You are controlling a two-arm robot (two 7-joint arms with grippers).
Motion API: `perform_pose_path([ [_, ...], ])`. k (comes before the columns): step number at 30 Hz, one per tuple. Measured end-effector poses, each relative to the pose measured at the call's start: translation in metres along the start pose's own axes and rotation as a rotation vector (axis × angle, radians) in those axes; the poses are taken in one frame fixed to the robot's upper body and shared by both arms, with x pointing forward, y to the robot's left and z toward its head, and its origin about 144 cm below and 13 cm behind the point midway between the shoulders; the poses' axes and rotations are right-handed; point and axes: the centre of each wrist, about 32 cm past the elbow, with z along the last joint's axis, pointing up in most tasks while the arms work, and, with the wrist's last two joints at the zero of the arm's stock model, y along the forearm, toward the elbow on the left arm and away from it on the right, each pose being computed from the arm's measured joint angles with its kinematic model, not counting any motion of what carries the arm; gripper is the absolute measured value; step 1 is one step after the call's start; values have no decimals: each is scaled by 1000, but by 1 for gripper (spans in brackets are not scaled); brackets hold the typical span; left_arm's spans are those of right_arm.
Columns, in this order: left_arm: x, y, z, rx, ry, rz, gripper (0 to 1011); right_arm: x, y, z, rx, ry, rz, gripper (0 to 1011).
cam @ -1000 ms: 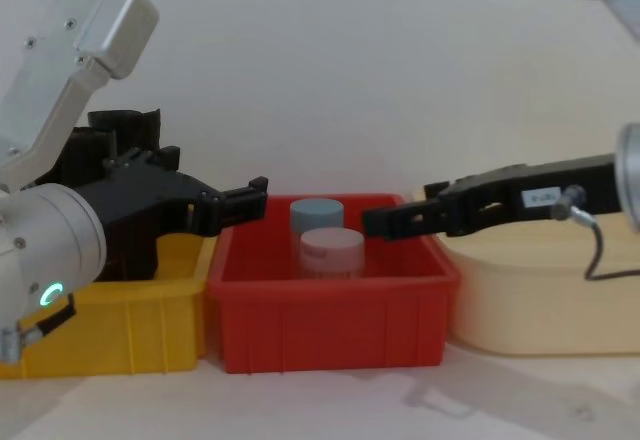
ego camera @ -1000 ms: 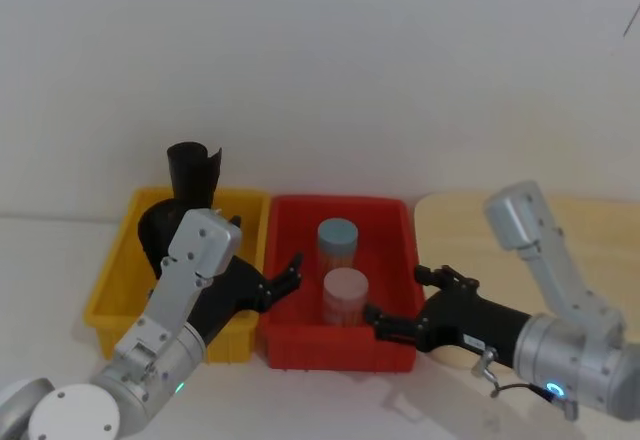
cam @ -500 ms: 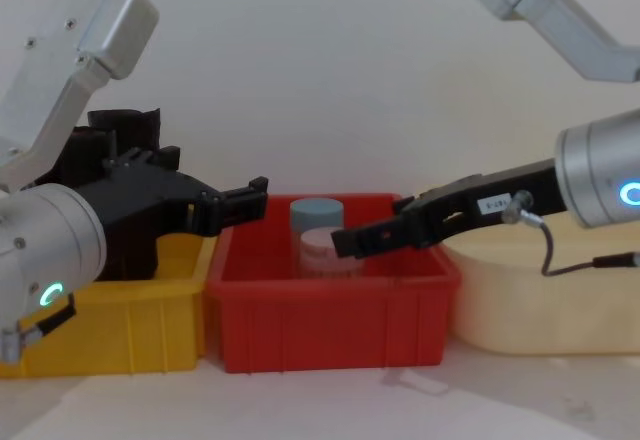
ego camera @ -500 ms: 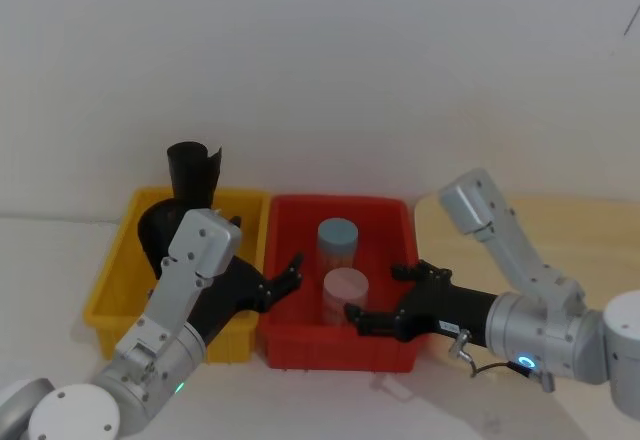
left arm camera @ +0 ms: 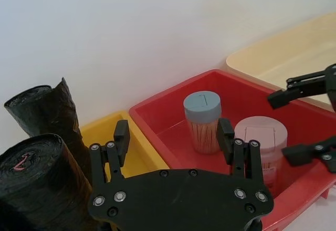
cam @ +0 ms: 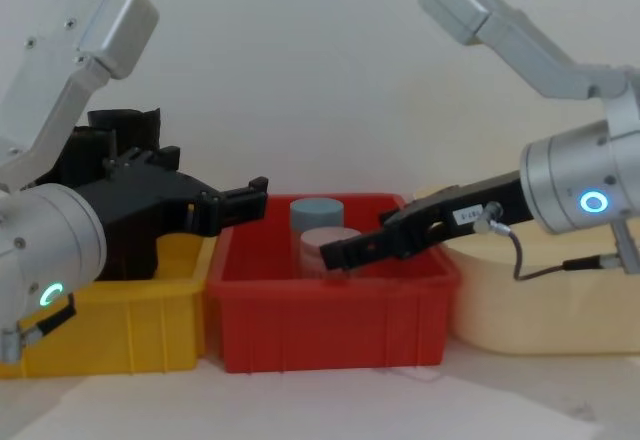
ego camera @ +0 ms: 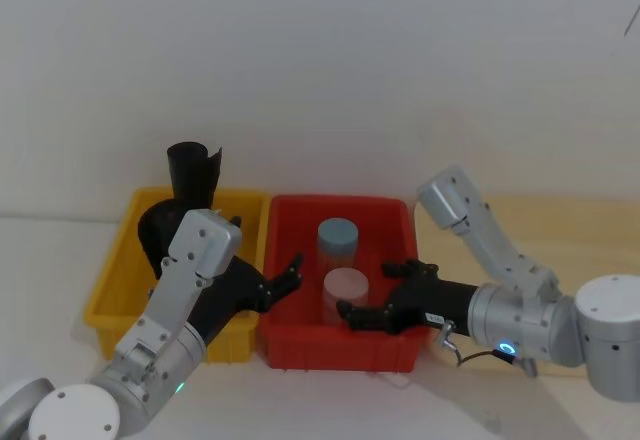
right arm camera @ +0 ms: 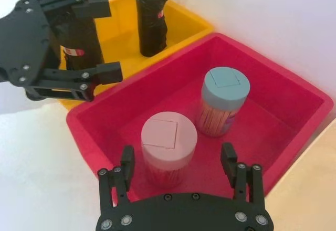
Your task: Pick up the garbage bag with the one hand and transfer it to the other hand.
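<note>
Bags first: the garbage bag [ego camera: 190,172] stands upright as a black roll at the far end of the yellow bin [ego camera: 108,285], with a second roll [ego camera: 155,228] just in front of it. My left gripper [ego camera: 290,272], green light on its wrist, hangs over the edge shared with the red bin [ego camera: 392,218], jaws spread and empty. My right gripper [ego camera: 367,292], blue light, reaches into the red bin, jaws spread either side of a pink-lidded jar [ego camera: 345,282]. A blue-lidded jar [ego camera: 337,232] stands behind it.

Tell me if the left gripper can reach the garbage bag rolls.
Probably, after turning: the left gripper, fingers open, points over the red bin; the garbage bag rolls stand unblocked beside it.
</note>
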Motion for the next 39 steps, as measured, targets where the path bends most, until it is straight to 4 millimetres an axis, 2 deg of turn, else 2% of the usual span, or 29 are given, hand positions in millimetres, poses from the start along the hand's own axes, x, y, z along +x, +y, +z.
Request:
perform_pose_path([
  [16,0,0,0,0,0,0,1002,8,18,1,-8,-7,14,998],
  [24,0,0,0,0,0,0,1002,10,22,1,-10,-7,19,840],
  [25,0,0,0,0,0,0,1001,10,22,1,-10,-8,20,787],
  [30,0,0,0,0,0,0,1002,11,24,1,-10,-8,21,664],
  [39,0,0,0,0,0,0,1002,12,19,4,8,-17,6,663],
])
